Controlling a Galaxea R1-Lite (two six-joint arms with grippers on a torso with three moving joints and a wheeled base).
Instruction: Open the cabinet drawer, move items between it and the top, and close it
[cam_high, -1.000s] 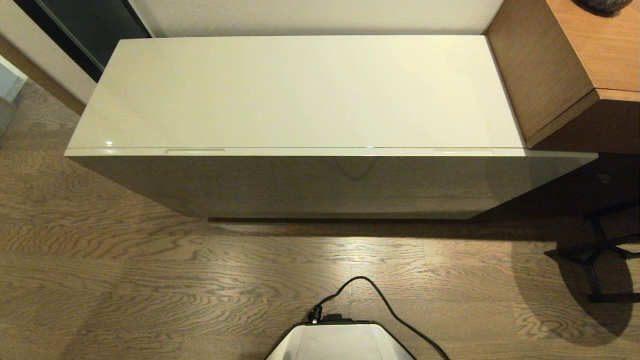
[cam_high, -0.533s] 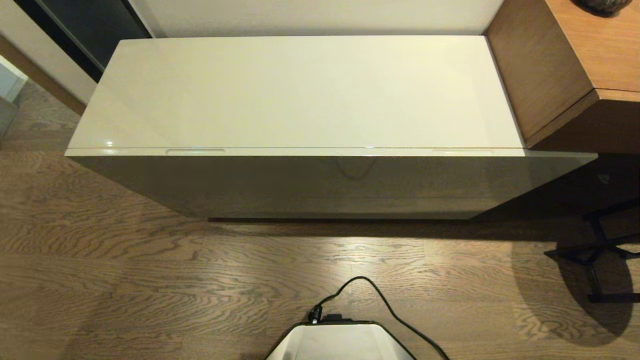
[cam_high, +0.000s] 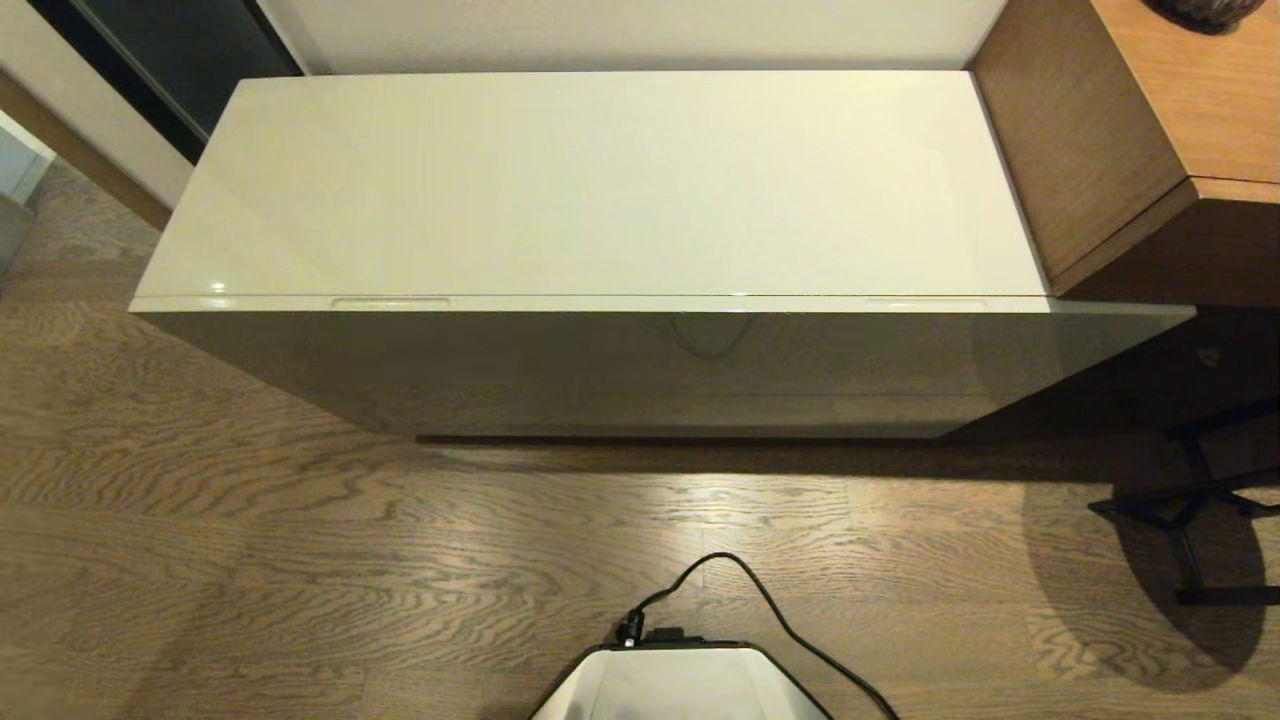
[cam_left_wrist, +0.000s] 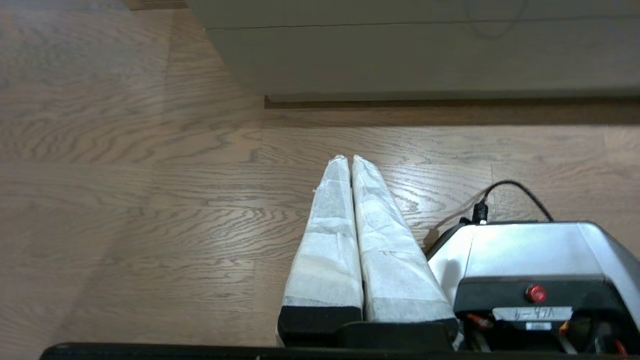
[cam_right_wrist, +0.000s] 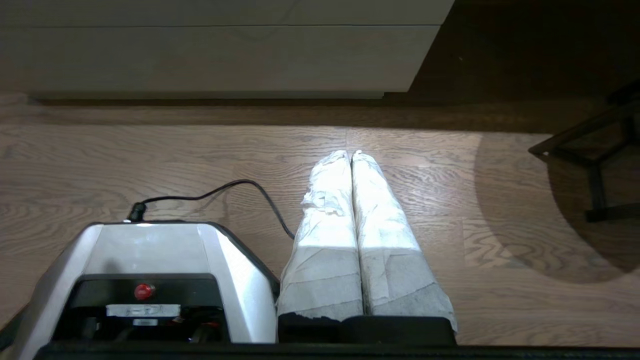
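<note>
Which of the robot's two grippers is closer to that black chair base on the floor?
The right. The right gripper hangs over the floor with the chair base just off to its side; the left gripper hangs beyond the robot's base, farther off.

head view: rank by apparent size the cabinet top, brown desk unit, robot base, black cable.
1. cabinet top
2. brown desk unit, cropped by the frame
3. robot base, also cropped
4. black cable, thinnest
</note>
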